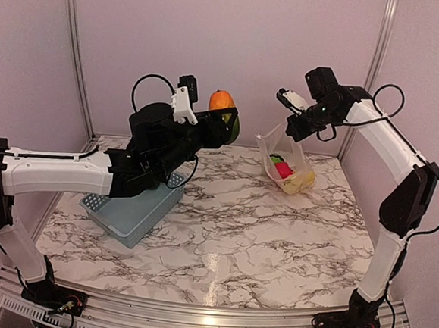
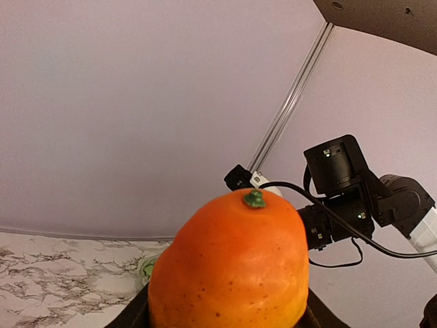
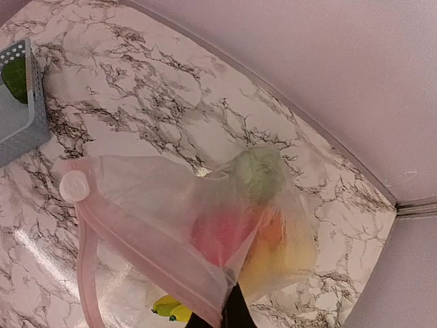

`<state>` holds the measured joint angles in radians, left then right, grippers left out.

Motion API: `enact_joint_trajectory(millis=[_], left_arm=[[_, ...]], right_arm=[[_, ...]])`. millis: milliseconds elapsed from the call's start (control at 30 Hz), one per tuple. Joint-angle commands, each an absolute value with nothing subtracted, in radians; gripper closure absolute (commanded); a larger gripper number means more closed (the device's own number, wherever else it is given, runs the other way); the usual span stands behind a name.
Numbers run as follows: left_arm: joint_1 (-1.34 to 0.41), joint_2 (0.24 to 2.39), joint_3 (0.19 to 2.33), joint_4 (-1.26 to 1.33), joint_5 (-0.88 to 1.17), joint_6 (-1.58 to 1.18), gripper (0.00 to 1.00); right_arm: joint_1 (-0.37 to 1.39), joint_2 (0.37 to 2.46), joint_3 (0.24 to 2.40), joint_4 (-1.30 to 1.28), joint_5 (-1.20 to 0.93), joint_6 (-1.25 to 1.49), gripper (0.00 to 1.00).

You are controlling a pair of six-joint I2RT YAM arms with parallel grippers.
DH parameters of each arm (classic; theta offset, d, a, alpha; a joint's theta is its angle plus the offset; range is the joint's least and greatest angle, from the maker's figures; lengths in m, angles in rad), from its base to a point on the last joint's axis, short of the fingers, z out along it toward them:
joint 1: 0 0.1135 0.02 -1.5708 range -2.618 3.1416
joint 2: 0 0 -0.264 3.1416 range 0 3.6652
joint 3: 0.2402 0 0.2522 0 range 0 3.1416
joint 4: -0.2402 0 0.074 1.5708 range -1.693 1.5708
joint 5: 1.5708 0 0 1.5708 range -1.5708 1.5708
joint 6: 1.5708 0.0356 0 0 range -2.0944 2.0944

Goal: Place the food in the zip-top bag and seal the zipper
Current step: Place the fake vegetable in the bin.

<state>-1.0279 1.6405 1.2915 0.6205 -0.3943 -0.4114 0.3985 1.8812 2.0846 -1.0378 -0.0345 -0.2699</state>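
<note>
Orange glossy toy fruit (image 1: 221, 99) sits clamped in the raised left gripper (image 1: 223, 114); the right gripper (image 1: 293, 126) pinches the clear crinkly plastic bag (image 1: 270, 147) by its rim, red and yellow toy pieces (image 1: 289, 174) inside

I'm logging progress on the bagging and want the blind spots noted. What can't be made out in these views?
Left tool: fingers hidden behind the orange in the left wrist view.
Right tool: cropped by the right wrist view's bottom edge.
Basket contents: the left arm covers them from above; the right wrist view's edge crops the rest.
Fruit count in the zip-top bag: blurred by crinkled plastic.
</note>
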Motion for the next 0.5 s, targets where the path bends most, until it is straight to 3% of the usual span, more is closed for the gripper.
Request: enact_joint_trajectory(millis=[0, 233, 467], left_arm=[[-1.031, 1.594, 1.262, 0.636, -0.435, -0.423, 0.63], [-1.031, 1.623, 1.220, 0.745, -0.424, -0.476, 0.63], [-1.032, 1.765, 1.328, 0.770, -0.359, -0.448, 0.64]], right_arm=[[0.471, 1.875, 2.094, -1.072, -0.237, -0.267, 1.00], [0.500, 1.913, 2.159, -1.068, -0.349, -0.197, 1.00], [0.504, 1.958, 2.218, -1.056, -0.462, -0.138, 1.00]])
